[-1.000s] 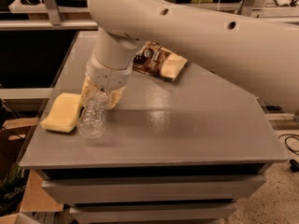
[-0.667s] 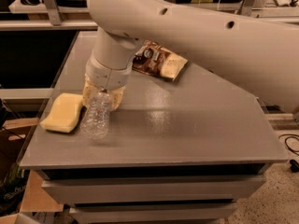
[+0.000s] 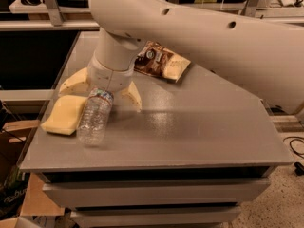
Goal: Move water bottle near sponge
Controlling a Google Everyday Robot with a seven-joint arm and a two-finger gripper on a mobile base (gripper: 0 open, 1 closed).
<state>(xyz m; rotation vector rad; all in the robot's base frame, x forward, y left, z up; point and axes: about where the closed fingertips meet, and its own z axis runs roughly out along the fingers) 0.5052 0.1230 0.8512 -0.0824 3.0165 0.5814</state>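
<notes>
At the left front corner of the worktop (image 3: 199, 127):

- Water bottle (image 3: 94, 118): clear and ribbed, end with a multicoloured label band toward the arm, base toward the front edge. It sits against the right side of the sponge, touching or just beside it; I cannot tell which. Nor can I tell whether it stands on its base or leans.
- Sponge (image 3: 64, 114): pale yellow, flat on the worktop, close to the left edge.
- Claw (image 3: 99, 97): hangs over the bottle's labelled end with its two pale fingers (image 3: 134, 95) spread wide, one to each side. It grips nothing, and the bottle looks free between them.
- Chip bag (image 3: 161, 63): brown and cream, at the back of the worktop, well apart from the rest.

Hazards, as I judge them:

- A light, round bottle tips or rolls easily. If the claw lifts off at a slant, a finger may clip the bottle and knock it over.
- Once rolling, the bottle has little worktop between it and the front edge, so it could drop to the floor or drift away from the sponge.
- The left finger hovers near the sponge's back corner. A low sideways move could drag the sponge away from the bottle and open a gap between the two.
- The chip bag appears out of harm's way.
</notes>
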